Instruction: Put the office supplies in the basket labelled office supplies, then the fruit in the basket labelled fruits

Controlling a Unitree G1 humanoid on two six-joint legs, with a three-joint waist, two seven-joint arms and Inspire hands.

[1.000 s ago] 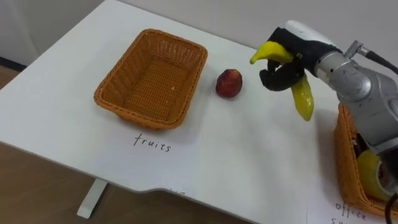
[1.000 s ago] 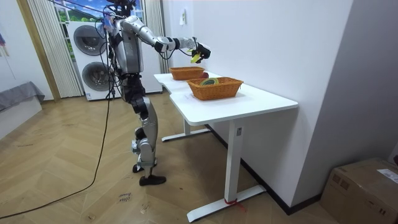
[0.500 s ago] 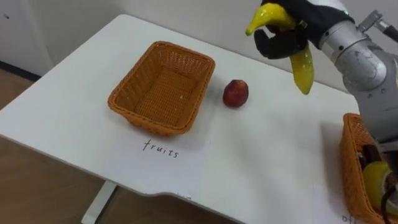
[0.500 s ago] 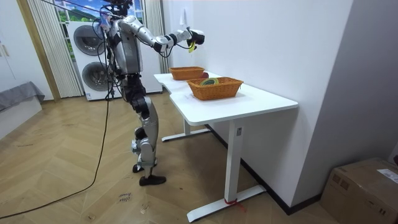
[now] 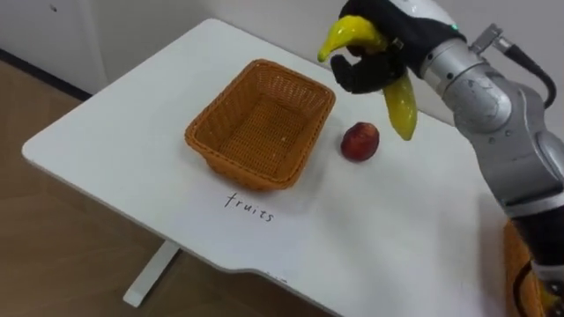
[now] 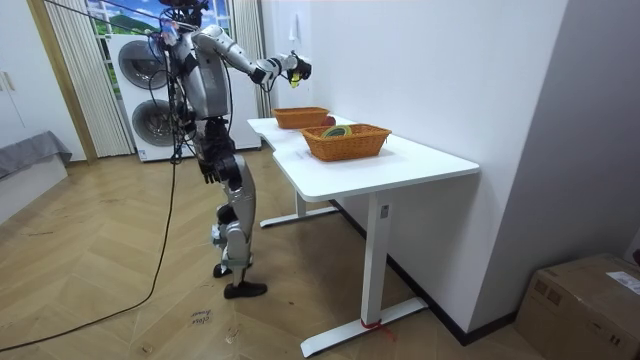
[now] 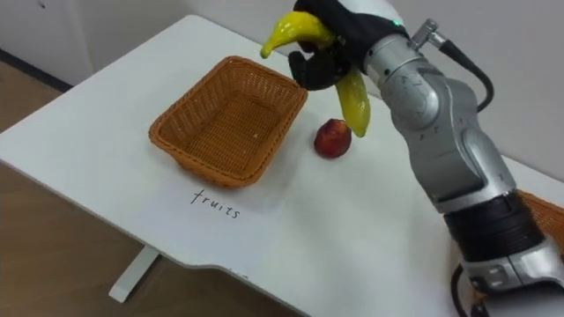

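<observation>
Right hand (image 5: 366,72), upper right of frame: fingers curled round the middle of a banana (image 5: 401,104). One end pokes up and left, the other hangs down. A grip at the middle probably keeps the fruit balanced so it does not swing.

The banana is in the air above the table (image 5: 115,132), over the far right corner of the fruit basket (image 5: 251,174), high enough to clear the rim. It is not in the basket yet, and the basket is empty.

A red fruit (image 5: 359,141) lies on the table just right of the basket, apart from it and untouched. It looks like a peach or an apple.

A handwritten label (image 5: 249,206) on the table in front marks the basket's use.

Room view: the robot stands at the table's left side with its right arm stretched out over the far basket. A second basket (image 6: 345,152) sits nearer the camera, its contents too small to name.

Judgement: next, move the banana left and down over the basket's centre, then loosen the fingers. Risk: the hanging tip catches the rim.
</observation>
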